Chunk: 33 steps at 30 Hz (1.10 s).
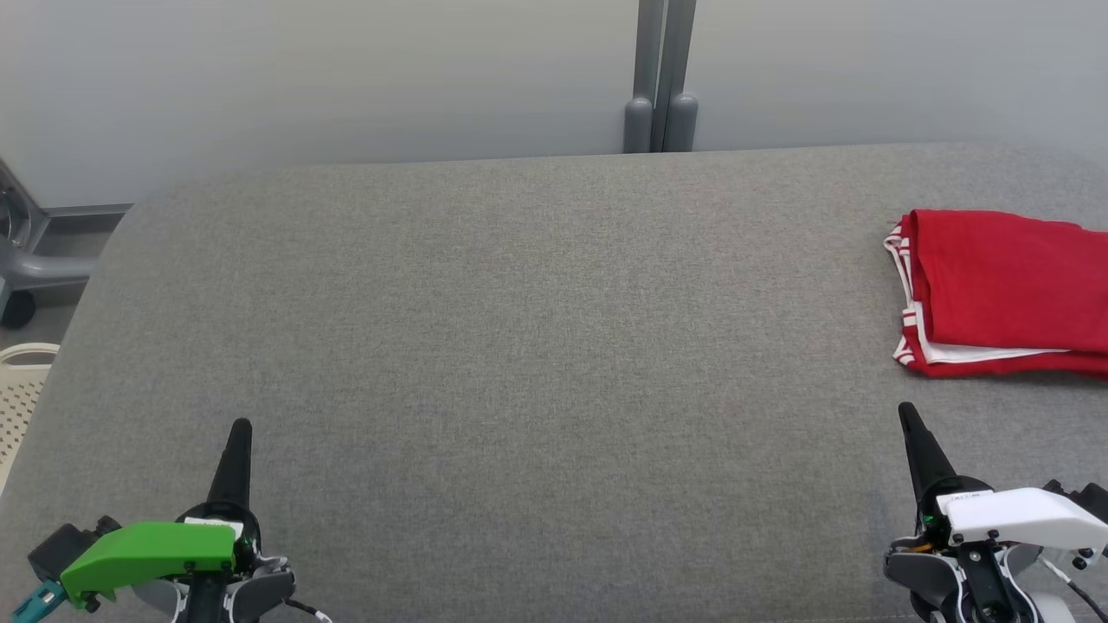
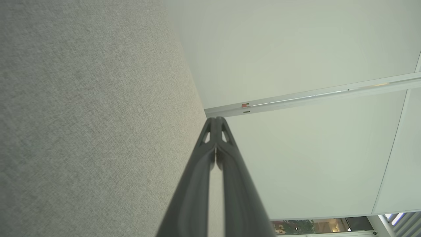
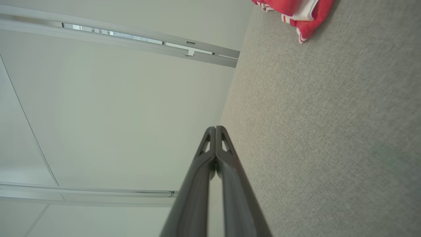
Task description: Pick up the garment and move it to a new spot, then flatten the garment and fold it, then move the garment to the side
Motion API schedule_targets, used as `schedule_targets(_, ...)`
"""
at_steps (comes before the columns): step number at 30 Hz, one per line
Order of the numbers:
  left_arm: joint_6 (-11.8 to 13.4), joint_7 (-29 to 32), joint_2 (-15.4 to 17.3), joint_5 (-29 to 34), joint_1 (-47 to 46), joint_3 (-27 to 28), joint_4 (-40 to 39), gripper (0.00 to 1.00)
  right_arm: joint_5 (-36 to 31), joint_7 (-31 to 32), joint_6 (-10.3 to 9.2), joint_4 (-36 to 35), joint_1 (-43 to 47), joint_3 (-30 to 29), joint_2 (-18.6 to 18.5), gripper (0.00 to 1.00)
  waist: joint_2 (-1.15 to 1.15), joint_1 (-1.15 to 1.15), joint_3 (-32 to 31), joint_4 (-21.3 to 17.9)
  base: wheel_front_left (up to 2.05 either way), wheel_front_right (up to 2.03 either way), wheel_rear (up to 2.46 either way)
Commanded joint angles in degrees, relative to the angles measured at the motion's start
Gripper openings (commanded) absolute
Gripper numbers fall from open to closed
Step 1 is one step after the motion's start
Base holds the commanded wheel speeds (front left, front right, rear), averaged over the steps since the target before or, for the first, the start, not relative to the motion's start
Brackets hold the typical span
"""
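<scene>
You have the folded red garment with white striped trim point(image 1: 1004, 294) lying at the far right of the grey woven-fabric surface point(image 1: 519, 303), its right part cut off by the head view's edge. It rests flat in layers, with the white stripes showing along its left and front edges. In the right wrist view, a corner of it sits at the top of the frame.

Your left gripper point(image 1: 241, 426) sits at the lower left under its green wrist cover point(image 1: 147, 549). Its 2 dark fingers are pressed together with nothing between them, and they are well apart from the garment.

Your right gripper point(image 1: 905, 408) sits at the lower right under its white wrist cover point(image 1: 1021, 515). Its 2 fingers are likewise pressed tip to tip and hold nothing. It points up near the garment's front edge but does not touch it.

A grey post point(image 1: 660, 78) stands against the pale wall behind the surface, and a cream perforated basket point(image 1: 17, 389) shows at the left edge.
</scene>
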Motion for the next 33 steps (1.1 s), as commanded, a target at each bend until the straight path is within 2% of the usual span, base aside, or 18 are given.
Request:
schedule_targets(1, -0.4, 0.4, 0.4, -1.4, -1.2, 0.3, -0.3, 0.0, 1.3, 0.3, 0.01, -0.6, -1.0, -0.2, -0.3, 0.0, 0.0, 0.0, 0.0, 0.0, 0.0, 0.0, 0.0)
schedule_targets(29, -1.0, 3.7, 0.5, -12.8, -3.3, 1.1, -0.2, 0.0, 13.4, 3.0, 0.01, -1.8, -1.3, -0.8, -0.4, 0.0, 0.0, 0.0, 0.4, 0.0, 0.0, 0.0, 0.0)
schedule_targets(33, -1.0, 3.8, 0.5, -12.6, -3.4, 1.1, -0.2, 0.0, 13.4, 3.0, 0.01, -1.8, -1.3, -0.8, -0.4, 0.0, 0.0, 0.0, 0.4, 0.0, 0.0, 0.0, 0.0)
